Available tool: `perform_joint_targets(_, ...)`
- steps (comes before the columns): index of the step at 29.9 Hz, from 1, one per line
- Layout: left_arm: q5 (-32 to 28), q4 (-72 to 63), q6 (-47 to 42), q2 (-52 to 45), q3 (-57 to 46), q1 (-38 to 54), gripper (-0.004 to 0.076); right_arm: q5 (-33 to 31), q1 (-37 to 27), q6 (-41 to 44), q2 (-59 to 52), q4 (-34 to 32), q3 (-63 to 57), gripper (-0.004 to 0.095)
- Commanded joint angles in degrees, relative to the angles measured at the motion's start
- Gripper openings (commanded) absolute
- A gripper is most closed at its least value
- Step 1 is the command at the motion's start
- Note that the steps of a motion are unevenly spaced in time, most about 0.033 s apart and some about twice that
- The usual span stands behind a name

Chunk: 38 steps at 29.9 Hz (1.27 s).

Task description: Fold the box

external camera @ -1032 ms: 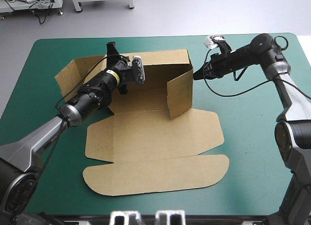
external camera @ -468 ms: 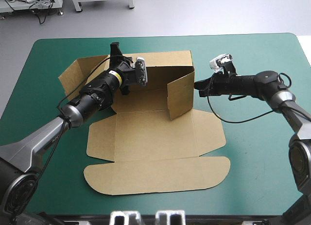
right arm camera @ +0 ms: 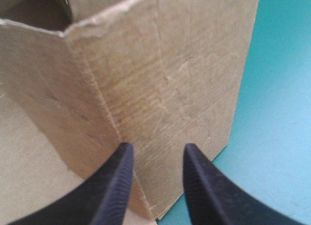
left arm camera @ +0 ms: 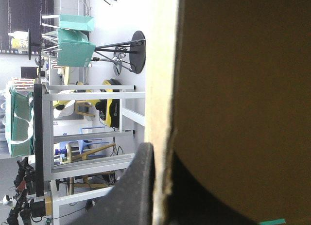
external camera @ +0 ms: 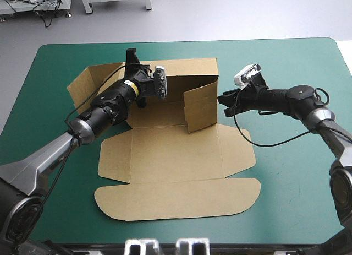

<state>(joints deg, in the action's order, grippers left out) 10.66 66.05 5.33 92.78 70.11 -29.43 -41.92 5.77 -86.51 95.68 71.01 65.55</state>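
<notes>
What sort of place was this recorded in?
Probably a robotics lab bench: a table with a teal-green cover, the left gripper and right gripper working a brown box.

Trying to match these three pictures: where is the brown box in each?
High view: the box lies mid-table, its far walls raised.
Left wrist view: its far wall, clamped in the left gripper.
Right wrist view: its side wall stands just ahead of the open right gripper.
Shared landmark, high and right wrist views: the teal-green cover beside that side wall.
</notes>
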Motion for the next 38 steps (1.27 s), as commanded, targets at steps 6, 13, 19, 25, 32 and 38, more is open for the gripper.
perform_joint_targets(6, -1.4, 0.1, -0.3, -1.7, 1.1, -2.0, -0.0009, -3.6, 2.5, 1.6, -3.8, 0.0, 2.5, 0.0657)
perform_joint_targets(13, 5.5, 0.1, 0.1, -1.7, 1.1, -6.4, -0.0009, 11.6, 9.9, 0.9, -3.8, -0.7, 2.5, 0.0657)
perform_joint_targets(19, 8.0, 0.0, -5.3, -1.7, 1.1, -8.8, -0.0009, 26.9, 14.9, 4.5, -3.8, -1.3, 2.5, 0.0656)
perform_joint_targets(25, 12.4, 0.0, -8.5, -1.7, 1.2, -8.8, -0.0009, 35.2, 15.4, 9.2, -4.0, -4.3, 2.5, 0.0656)
perform_joint_targets(32, 13.0, 0.4, -11.3, -1.7, 1.2, -8.8, -0.0009, 35.5, 15.4, 9.2, -5.9, -4.7, 2.5, 0.0656)
perform_joint_targets(38, 8.6, 0.7, -11.3, -2.1, 1.2, -8.8, -0.0009, 34.7, 15.4, 9.2, -5.0, -4.6, 2.4, 0.0559)
